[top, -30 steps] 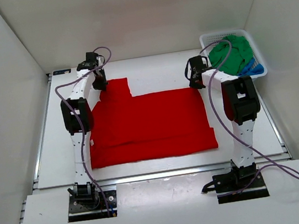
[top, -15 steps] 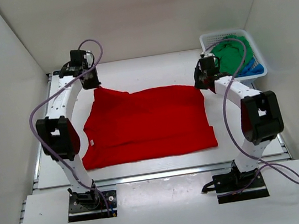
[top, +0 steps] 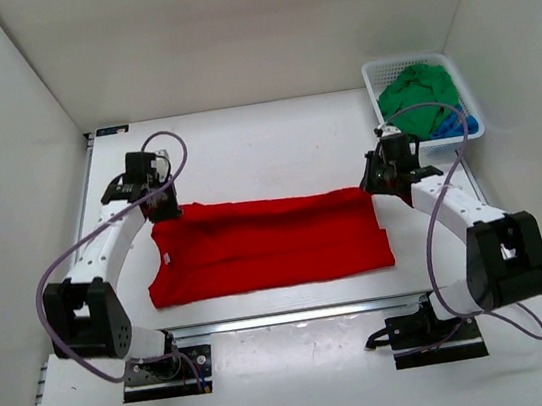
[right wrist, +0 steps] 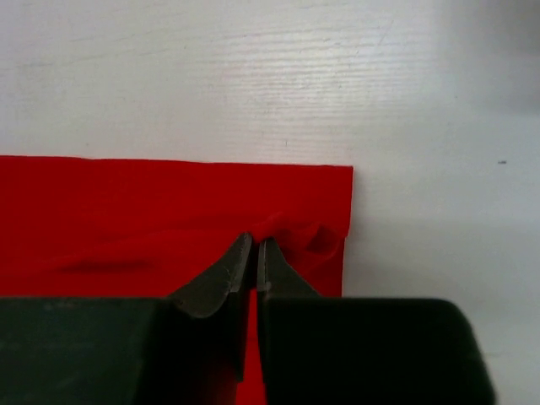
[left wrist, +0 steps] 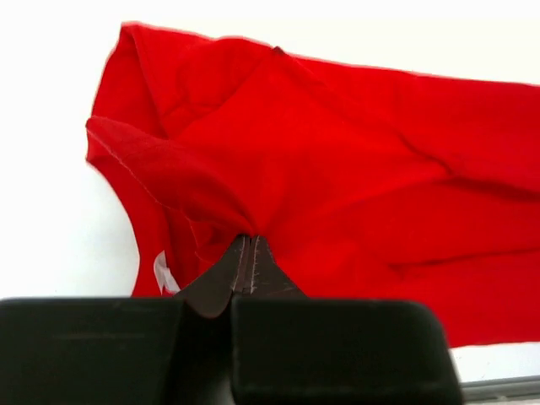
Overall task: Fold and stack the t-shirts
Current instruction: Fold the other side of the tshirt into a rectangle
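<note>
No text, brand, number or sign can be read anywhere. The only label in view is a small white neck label (left wrist: 163, 274) on the red shirt (left wrist: 337, 169). In the left wrist view it is a plain white patch partly covered by cloth, and from above it is too small to make out any print.
</note>
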`<state>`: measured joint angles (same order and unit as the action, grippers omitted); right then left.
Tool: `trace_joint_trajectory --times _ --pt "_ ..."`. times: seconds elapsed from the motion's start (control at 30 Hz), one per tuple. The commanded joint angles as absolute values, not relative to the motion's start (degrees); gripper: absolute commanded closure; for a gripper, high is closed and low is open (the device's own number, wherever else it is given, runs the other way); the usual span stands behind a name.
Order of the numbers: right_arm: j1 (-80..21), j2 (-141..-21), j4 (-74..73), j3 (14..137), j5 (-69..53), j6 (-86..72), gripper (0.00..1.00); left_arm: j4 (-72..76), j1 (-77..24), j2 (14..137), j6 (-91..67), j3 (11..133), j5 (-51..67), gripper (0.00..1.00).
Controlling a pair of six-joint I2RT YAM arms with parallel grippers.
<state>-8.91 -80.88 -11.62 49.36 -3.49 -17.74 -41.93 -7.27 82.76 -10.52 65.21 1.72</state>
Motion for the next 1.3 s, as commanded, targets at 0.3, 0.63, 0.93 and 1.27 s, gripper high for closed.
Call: trace_joint_trajectory --times 0.3,0.63,0.93,1.27 --pt "-7.9 -73.7 -6.2 38.4 -5.8 -15.5 1.00 -39.5 -8.4 69.8 -11.1 50.8 0.8 1.00" --pt "-5.6 -67.1 -6.8 30.9 -8.1 -17.2 0.81 -39.6 -9.0 65.6 -13.0 46.1 0.1 0.94" --pt "-2.6 -60.1 -9.8 30.2 -9.4 -16.8 0.58 -40.8 -7.5 59.3 -16.6 46.8 -3.2 0.71" --pt "-5.1 -75.7 -7.9 42.4 -11.8 -11.3 0.62 -39.6 -12.7 57.0 -21.7 44.7 -1.6 0.66"
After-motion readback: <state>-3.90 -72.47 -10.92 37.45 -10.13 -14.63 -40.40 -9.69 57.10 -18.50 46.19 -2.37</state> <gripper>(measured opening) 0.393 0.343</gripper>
